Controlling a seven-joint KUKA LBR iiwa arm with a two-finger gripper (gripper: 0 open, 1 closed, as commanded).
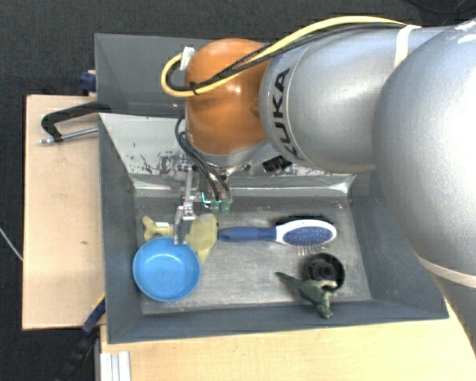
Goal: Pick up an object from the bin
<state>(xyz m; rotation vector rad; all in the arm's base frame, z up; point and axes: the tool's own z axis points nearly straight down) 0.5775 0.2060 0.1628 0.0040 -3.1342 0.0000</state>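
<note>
Gripper (192, 217) low in the left half of the bin (116, 236), at a pale yellow thing (201, 234).
The yellow thing lies against the rim of the blue bowl (166, 273); its shape is hard to read and contact with the gripper is unclear. Can't tell how wide the jaws are, as the orange wrist cover (222, 98) hides the upper part. The blue brush (284, 233) lies just right. A black round piece (325, 269) and a green toy (311, 292) sit well apart, near the right corner.

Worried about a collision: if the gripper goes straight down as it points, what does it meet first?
Probably the pale yellow lump directly below the gripper, next to the blue bowl. Depth is unclear; a finger may already touch it.
</note>
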